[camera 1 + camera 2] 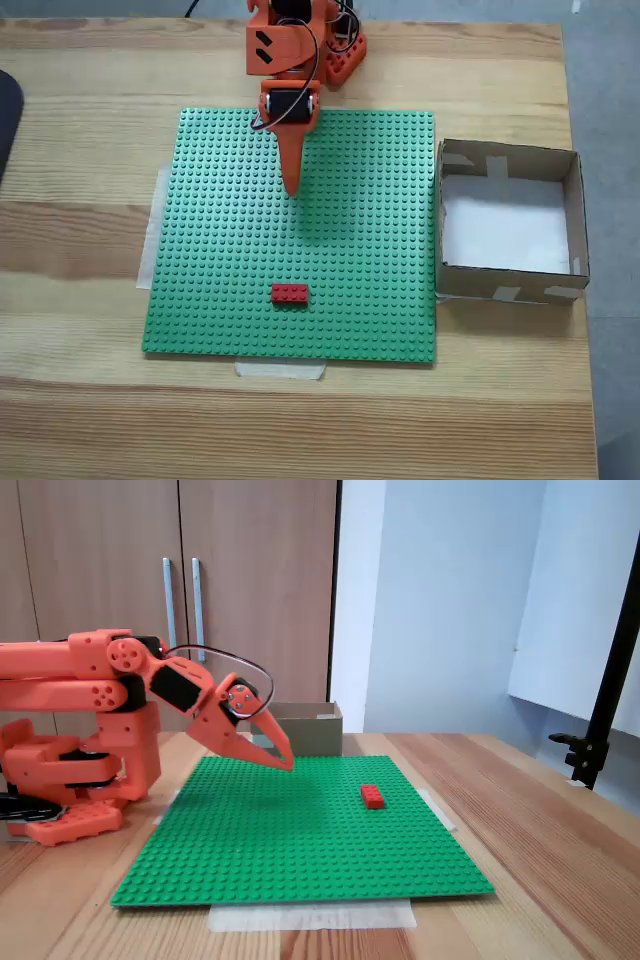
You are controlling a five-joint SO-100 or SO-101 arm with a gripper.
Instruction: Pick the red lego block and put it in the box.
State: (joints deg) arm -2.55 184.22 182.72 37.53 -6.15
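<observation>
The red lego block (290, 293) lies flat on the green baseplate (370, 200), near its front edge and slightly left of centre in a fixed view from above. My orange gripper (293, 188) points toward it from the far side, shut and holding nothing, well short of the block. From the side, in another fixed view, the gripper (285, 761) hangs a little above the plate, left of the block (373, 796). The box (575, 215) stands open beside the plate's right edge, its white bottom bare; in the side view the box (310, 730) sits behind the plate.
The green baseplate (300, 840) is taped to a wooden table (80, 240). The arm's base (70, 780) stands at the plate's far edge. A dark object (8, 115) pokes in at the table's left edge. A black stand (600, 730) rises at the right in the side view.
</observation>
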